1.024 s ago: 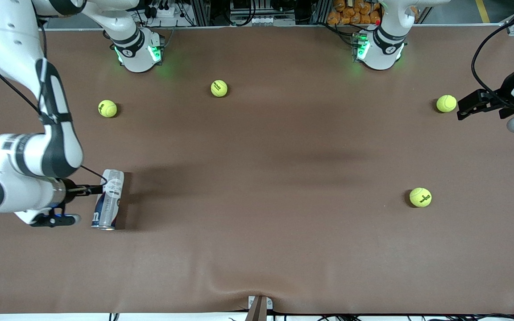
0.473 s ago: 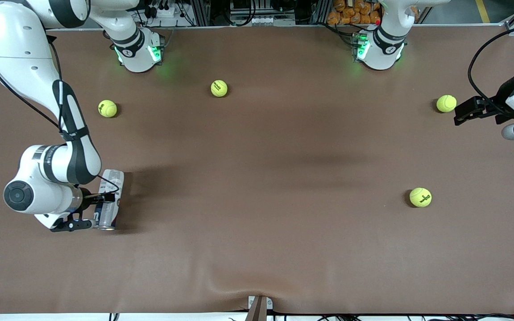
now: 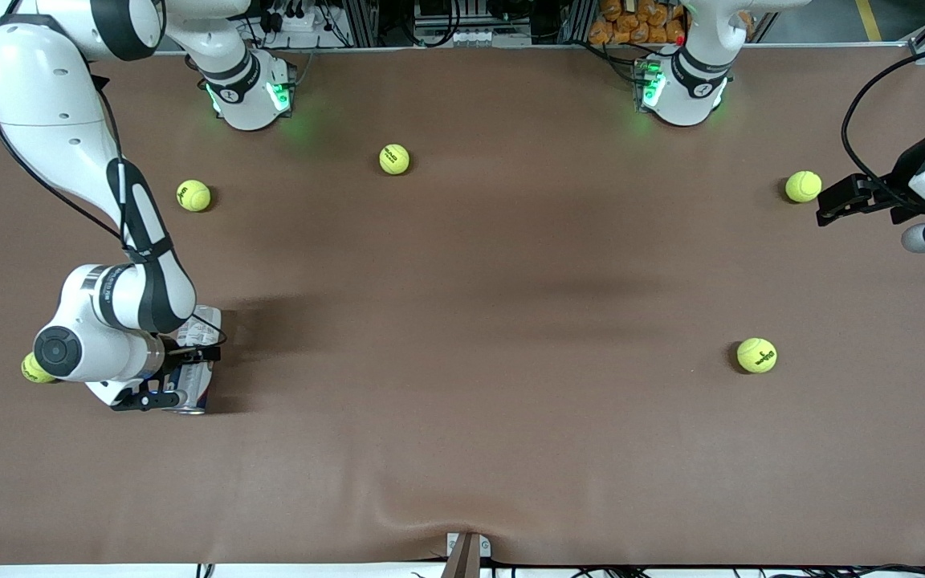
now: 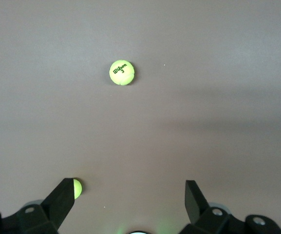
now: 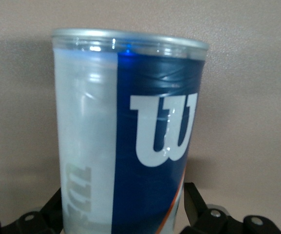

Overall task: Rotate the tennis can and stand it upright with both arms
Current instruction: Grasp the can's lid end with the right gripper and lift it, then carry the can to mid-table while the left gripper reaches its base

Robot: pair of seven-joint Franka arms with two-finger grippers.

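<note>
The tennis can [image 3: 204, 327] lies on its side on the brown table, near the right arm's end, with its metal-rimmed end nearer the front camera. My right gripper [image 3: 183, 374] is down at the can, its open fingers on either side of the can's body. In the right wrist view the can [image 5: 130, 136] fills the frame, navy with a white "W", between the right gripper's [image 5: 125, 207] fingers; one finger [image 5: 195, 204] stands a little off the can. My left gripper [image 3: 828, 207] waits open and empty near the left arm's end; it also shows in the left wrist view [image 4: 129, 195].
Several tennis balls lie around: one [image 3: 193, 195] and another [image 3: 394, 159] near the right arm's base, one [image 3: 803, 186] beside the left gripper, one [image 3: 756, 355] nearer the camera, one [image 3: 31, 370] partly hidden by the right arm.
The right arm has swung in over the can, bringing its gripper down around the can's body. A ball beside the right arm has come into sight. The left gripper shifted slightly.
</note>
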